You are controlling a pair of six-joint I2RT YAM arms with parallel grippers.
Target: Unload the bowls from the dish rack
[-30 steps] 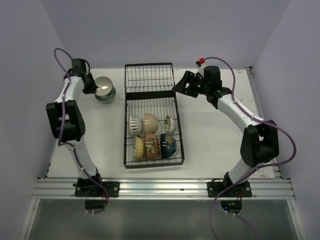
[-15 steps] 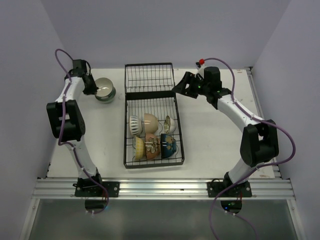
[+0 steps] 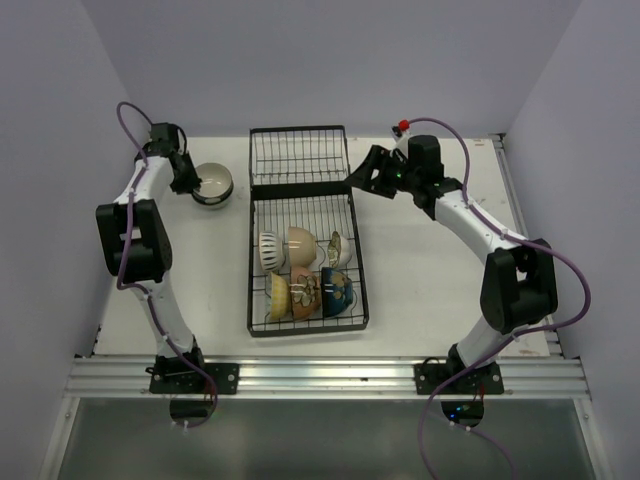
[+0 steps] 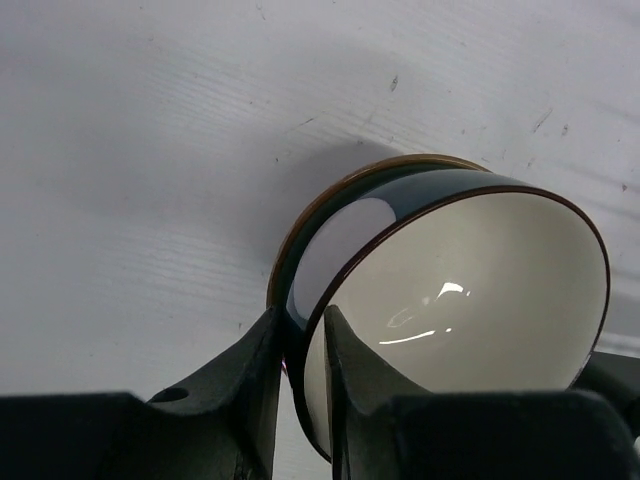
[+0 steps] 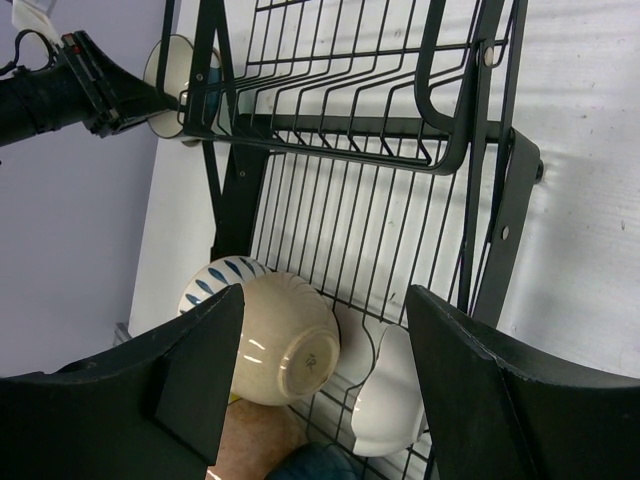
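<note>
One glossy bowl (image 4: 470, 300), perhaps ceramic, wire rack (image 3: 300, 155)

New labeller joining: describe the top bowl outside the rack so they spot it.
Find the black dish rack in the middle; look left of its far section. The bowl there, left gripper straddling its rim, is dark outside, cream inside, stacked in another bowl.

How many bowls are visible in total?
8. Six bowls in the dish rack's near section, three per row; two at the left gripper, one stacked in the other. Others may be hidden.
</note>
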